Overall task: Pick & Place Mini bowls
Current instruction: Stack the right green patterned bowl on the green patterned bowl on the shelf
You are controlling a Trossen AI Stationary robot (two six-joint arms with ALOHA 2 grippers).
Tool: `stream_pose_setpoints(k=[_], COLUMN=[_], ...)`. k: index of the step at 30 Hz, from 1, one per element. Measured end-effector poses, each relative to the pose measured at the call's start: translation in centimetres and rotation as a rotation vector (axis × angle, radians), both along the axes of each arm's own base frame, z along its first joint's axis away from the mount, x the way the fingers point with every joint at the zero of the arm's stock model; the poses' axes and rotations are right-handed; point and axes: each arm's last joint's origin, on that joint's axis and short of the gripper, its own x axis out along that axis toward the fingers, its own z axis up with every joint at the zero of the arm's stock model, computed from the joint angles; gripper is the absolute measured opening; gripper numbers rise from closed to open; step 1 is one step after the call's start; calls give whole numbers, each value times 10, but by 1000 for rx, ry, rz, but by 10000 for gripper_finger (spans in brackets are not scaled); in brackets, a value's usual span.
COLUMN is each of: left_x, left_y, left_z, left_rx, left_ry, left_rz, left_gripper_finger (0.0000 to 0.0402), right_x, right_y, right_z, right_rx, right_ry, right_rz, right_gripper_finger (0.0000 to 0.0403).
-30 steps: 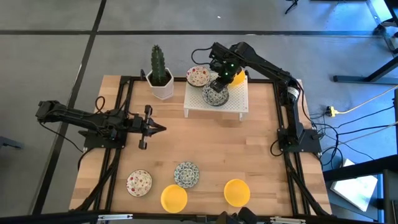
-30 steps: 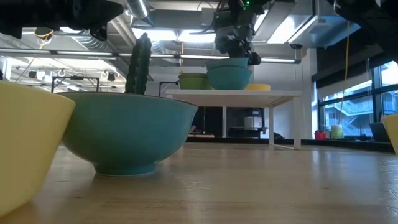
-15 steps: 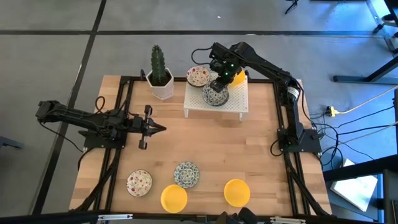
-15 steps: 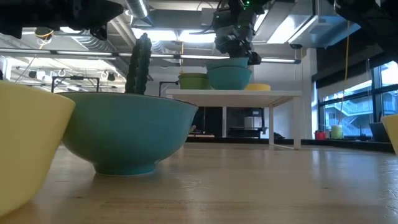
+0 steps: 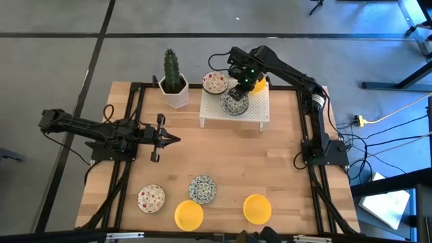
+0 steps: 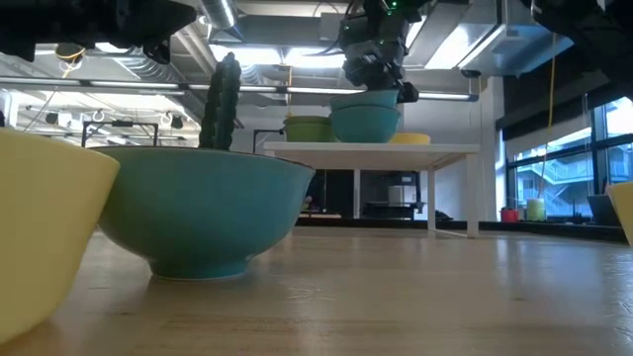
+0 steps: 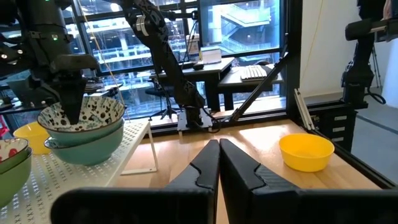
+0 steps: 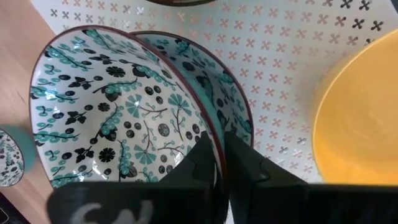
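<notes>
A white perforated rack (image 5: 233, 116) stands at the table's far side. On it are a red-flecked mini bowl (image 5: 214, 83), a yellow one (image 5: 260, 84) and a blue-green one (image 8: 233, 106). A second blue-green bowl (image 8: 118, 112) sits tilted in that blue-green one, and my right gripper (image 5: 239, 91) is shut on it from above. More mini bowls lie near the front edge: red-flecked (image 5: 150, 198), blue-green (image 5: 202, 189) and two yellow (image 5: 189, 214) (image 5: 257, 208). My left gripper (image 5: 174, 140) hovers shut at the table's left middle, pointing level. My right gripper pinches the upper blue-green bowl's rim (image 8: 210, 134) on its right-hand side, one finger inside the bowl and one outside. The fingers come steeply from above. The bowl is tilted, with its underside (image 7: 74, 127) nested in the blue-green bowl (image 7: 87, 144) that stands on the rack.
A cactus in a white hexagonal pot (image 5: 175, 91) stands just left of the rack. Bare wood (image 5: 236, 162) lies between the rack and the bowls along the front edge.
</notes>
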Motion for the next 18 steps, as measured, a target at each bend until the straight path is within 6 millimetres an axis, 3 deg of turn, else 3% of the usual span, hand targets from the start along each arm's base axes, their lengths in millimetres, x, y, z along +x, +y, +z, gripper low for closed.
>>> stream_pose_setpoints(k=[18], left_x=[0], left_y=[0], left_z=[0], left_rx=[-24], left_ry=[0], left_rz=[-1], left_gripper_finger=[6], right_x=[0], right_y=[1], right_z=[0], right_rx=[30], right_ry=[-6], right_rz=[-10], right_gripper_finger=[23])
